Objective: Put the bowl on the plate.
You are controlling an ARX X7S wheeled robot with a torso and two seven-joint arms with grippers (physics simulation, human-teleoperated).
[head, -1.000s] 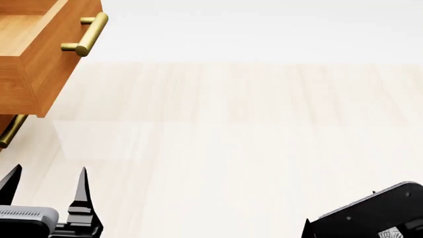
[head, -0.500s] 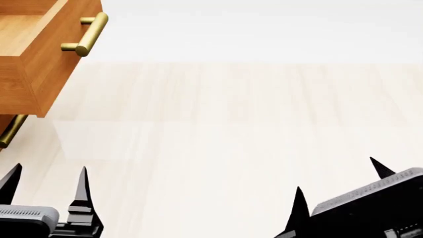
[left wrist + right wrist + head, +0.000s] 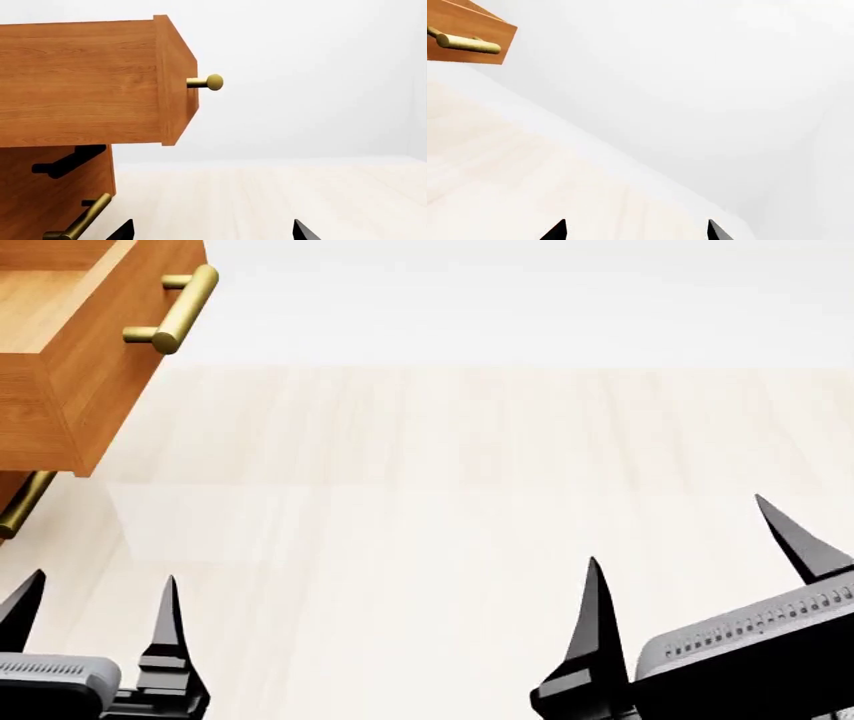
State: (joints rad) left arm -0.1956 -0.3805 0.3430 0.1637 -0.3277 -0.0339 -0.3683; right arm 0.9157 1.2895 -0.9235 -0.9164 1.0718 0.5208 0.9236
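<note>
Black and pointy, my left gripper [image 3: 91,602] sits low at the near left in the head view. Its two fingers stand apart with a gap between them, and nothing is in that gap. My right gripper [image 3: 701,540] is at the near right, tilted a bit. Its two fingers are spread wide, about as wide as the left ones, and they hold nothing too. In each wrist view I only see the two dark tips of my fingers poking in.

Past my grippers is a pale wood floor [image 3: 467,500]. It runs far back to a plain white wall [image 3: 534,300].

Off to the left is a brown wooden cabinet [image 3: 60,190]. Its top drawer [image 3: 67,350] is pulled out, and I can see a little way into it from above. The drawer has a gold bar handle [image 3: 174,308] on its front. Below it, another gold handle [image 3: 20,502] shows on a shut drawer.

I cannot see the bowl or the plate in any of my views.
</note>
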